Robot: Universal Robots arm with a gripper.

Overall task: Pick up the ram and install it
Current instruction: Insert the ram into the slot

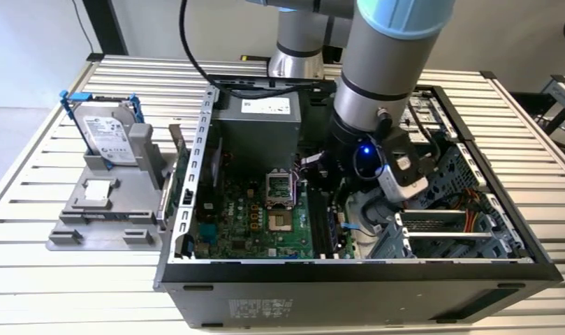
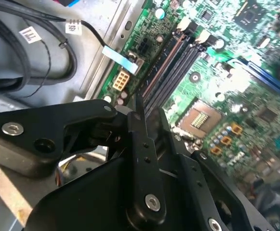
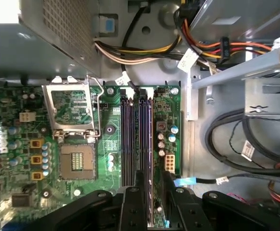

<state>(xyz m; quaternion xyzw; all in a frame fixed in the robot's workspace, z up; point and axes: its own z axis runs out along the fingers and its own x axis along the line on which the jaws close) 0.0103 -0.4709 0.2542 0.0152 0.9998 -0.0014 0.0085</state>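
Exterior view high over the open case (image 1: 357, 269) — both wrist views close above its motherboard (image 3: 111, 125).

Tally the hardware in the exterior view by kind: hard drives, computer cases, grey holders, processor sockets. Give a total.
Hard drives: 1
Computer cases: 1
Grey holders: 1
Processor sockets: 1
Total: 4

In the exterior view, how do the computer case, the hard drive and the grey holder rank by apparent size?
1. computer case
2. grey holder
3. hard drive

The drive stands upright, so its rank below the holder is unsure.
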